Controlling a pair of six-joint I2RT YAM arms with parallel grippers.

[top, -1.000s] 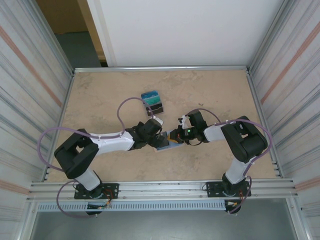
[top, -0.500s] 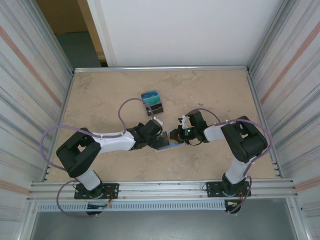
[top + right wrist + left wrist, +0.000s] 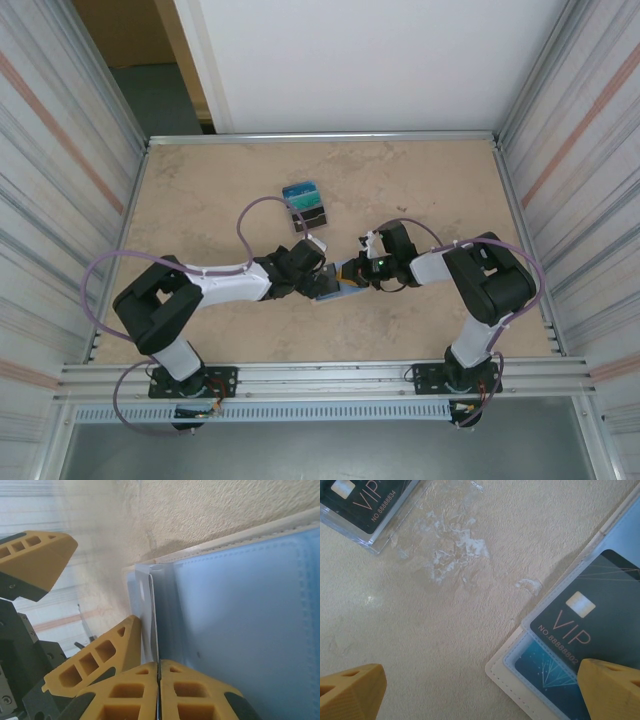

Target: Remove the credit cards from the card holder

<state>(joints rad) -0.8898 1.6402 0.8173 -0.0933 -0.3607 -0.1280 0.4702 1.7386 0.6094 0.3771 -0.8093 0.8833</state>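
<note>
Cards (image 3: 585, 625), dark grey over teal, lie in the tan card holder (image 3: 495, 672) under one finger (image 3: 610, 690) of the spread left tool (image 3: 480, 692); the right tool (image 3: 158, 672) pinches its pale-blue leaf (image 3: 162, 605).

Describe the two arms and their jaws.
Both the left arm and right arm have white links, black joints and a looping purple cable. The jaws are yellow-orange wedge fingers with ribbed cut-outs. A green light glows on the right wrist.

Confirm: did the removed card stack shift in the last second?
No. The card stack sits just as far from the table's far edge as before.
</note>
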